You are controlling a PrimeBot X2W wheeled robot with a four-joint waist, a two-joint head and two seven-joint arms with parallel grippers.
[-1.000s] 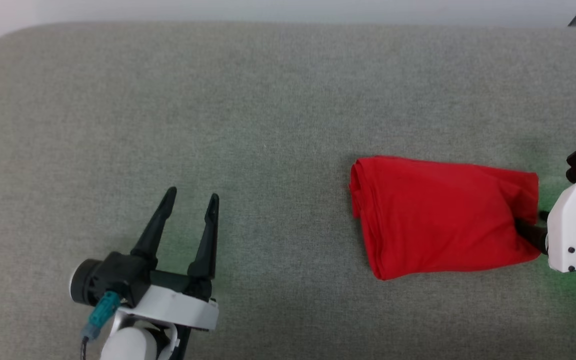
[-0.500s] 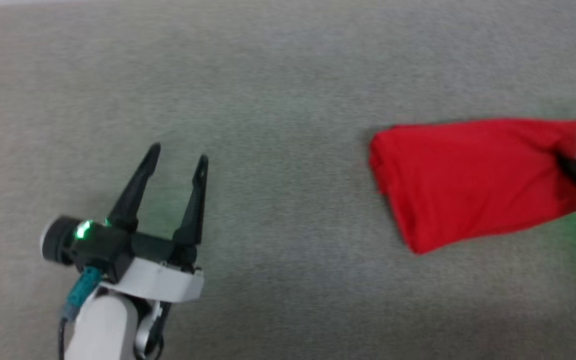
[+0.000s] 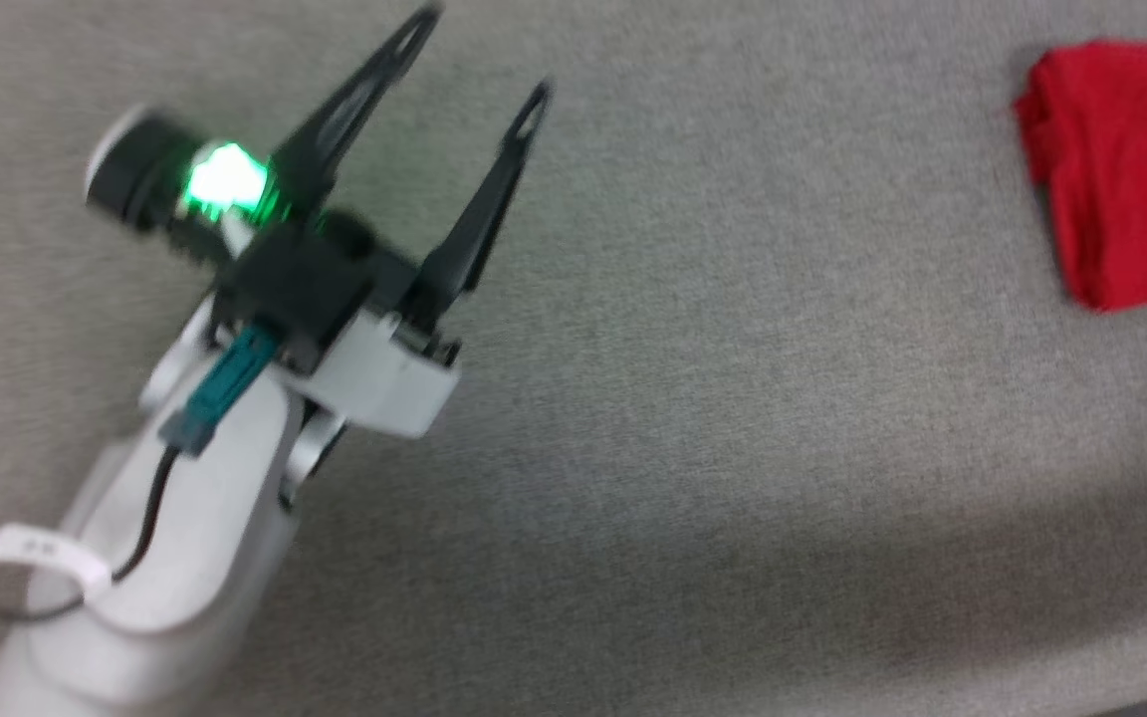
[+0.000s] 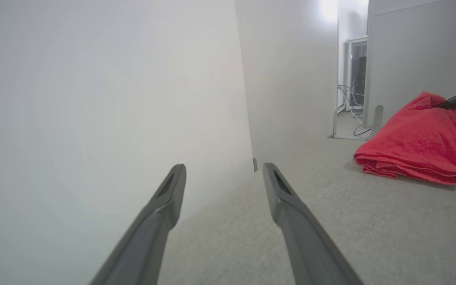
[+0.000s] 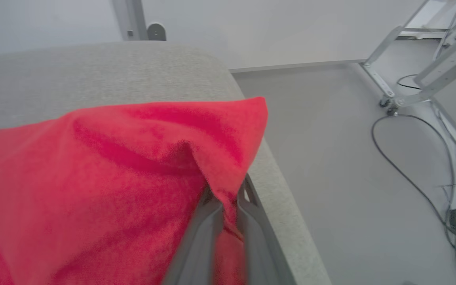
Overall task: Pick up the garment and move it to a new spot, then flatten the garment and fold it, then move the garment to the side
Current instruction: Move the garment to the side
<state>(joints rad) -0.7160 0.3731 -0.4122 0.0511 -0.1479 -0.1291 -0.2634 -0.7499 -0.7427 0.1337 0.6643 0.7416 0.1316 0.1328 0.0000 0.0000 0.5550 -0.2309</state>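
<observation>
broad grey cloth-covered surface (image 3: 733, 448); at the upper right of the head view, folded red garment (image 3: 1121, 169), lying near the surface's rounded edge with one corner raised. judged soft, light and limp, apt to sag or unfold if lifted by one corner, so better taken at a thick folded edge through all layers. left gripper (image 3: 484, 55) at upper left, spread wide and empty; right gripper (image 5: 228, 198) at lower centre of its wrist view, pressed together, pinching the garment's corner.
</observation>
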